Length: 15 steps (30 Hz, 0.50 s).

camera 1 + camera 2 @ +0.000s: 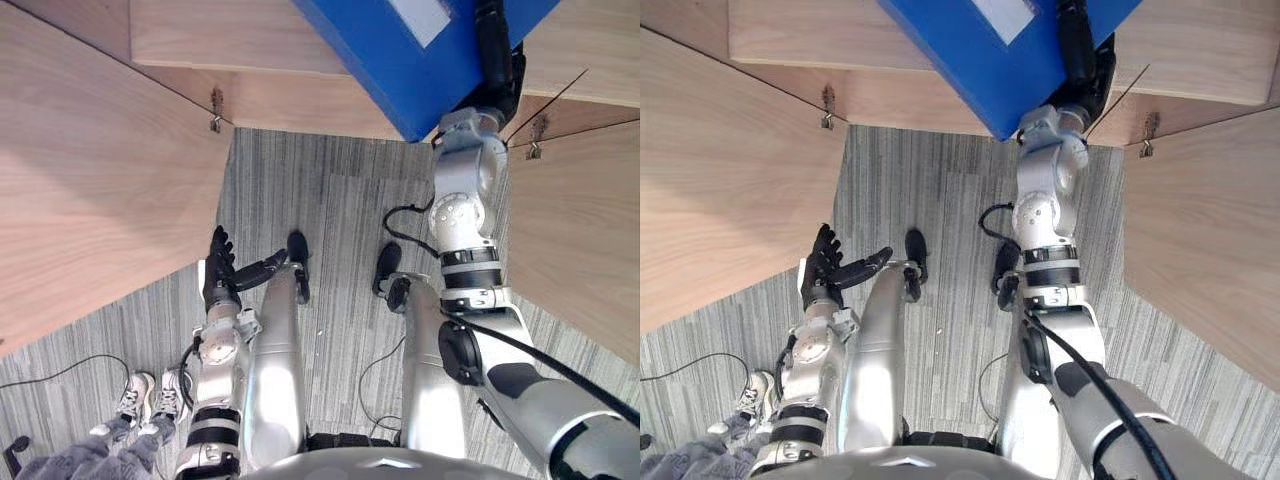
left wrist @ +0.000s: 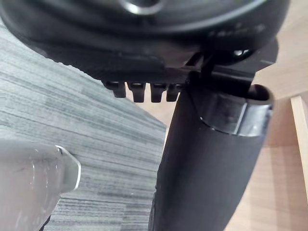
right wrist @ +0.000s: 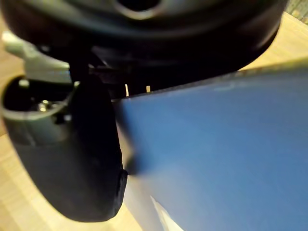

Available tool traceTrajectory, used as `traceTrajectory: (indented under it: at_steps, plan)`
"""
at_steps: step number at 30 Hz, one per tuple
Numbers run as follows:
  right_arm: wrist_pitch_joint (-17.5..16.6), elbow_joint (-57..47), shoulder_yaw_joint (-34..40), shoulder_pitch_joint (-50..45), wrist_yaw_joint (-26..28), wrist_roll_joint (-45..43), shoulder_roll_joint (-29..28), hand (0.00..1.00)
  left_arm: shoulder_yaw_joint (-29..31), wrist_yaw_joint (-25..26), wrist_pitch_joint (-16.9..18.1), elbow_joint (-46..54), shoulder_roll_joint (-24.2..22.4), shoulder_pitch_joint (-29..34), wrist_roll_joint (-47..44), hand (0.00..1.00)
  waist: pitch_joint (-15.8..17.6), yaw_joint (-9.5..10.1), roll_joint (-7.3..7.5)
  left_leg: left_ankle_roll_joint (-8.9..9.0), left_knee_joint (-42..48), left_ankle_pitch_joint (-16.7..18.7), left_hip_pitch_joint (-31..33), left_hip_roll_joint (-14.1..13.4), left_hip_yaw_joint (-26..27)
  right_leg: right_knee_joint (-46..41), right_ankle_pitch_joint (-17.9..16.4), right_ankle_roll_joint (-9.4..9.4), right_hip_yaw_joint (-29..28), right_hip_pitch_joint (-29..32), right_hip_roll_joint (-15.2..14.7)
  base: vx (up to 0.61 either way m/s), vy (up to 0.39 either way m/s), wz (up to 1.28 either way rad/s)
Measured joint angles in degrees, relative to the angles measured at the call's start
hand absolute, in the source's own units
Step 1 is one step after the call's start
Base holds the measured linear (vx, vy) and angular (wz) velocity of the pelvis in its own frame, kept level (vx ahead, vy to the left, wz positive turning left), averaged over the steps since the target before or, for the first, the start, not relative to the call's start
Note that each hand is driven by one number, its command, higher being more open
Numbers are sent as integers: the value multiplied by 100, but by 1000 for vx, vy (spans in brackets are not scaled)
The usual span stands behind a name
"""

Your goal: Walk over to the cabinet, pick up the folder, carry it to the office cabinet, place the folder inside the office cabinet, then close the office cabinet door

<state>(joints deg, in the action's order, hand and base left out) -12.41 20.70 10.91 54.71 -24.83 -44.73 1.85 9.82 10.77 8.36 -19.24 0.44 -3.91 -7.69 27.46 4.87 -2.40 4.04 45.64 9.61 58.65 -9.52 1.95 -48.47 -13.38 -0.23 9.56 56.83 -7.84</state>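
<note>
A blue folder [image 1: 400, 70] with a white label is held up in front of me, over the wooden office cabinet's lower panel [image 1: 230, 40]. My right hand [image 1: 497, 60] is raised and shut on the folder's right edge. In the right wrist view its thumb [image 3: 72, 159] lies against the blue face of the folder [image 3: 216, 144]. My left hand [image 1: 222, 272] hangs low at my left side, open, fingers straight and holding nothing; its thumb [image 2: 207, 168] shows in the left wrist view.
The cabinet's two wooden doors stand open toward me, the left door [image 1: 90, 180] and the right door [image 1: 580, 230], each on a metal hinge [image 1: 216, 110]. Grey striped carpet [image 1: 330, 200] lies between them. A person's white shoes [image 1: 135, 395] stand at my lower left.
</note>
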Motion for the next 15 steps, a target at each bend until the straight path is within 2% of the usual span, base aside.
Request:
traceTrajectory:
  at_steps: [5,9,10,15]
  plan:
    - [-22,153,576,468,-323,-293,55,0,-11,100,-5,-280,-94,-222,-83,100,-3,35,-1,64,-245,-183,-1,90,-111,81,20,-33,133,-8,-60,18,14,17]
    - [-218,155,882,675,-799,-487,105,0,-65,272,-8,-363,-156,-280,-132,100,-14,42,-8,101,-452,-340,-4,128,-181,182,52,-84,247,-17,-78,17,14,13]
    - [-242,155,978,718,-894,-488,105,100,-66,304,-10,-389,-179,-303,-135,100,-15,43,-11,110,-476,-364,-4,132,-207,193,57,-93,275,-26,-79,23,21,17]
    - [-264,170,1274,797,-1257,-493,151,100,-238,413,-17,-540,-285,-397,-183,100,-29,75,-21,130,-700,-491,-61,150,-278,301,90,-150,380,-102,-80,9,23,8]
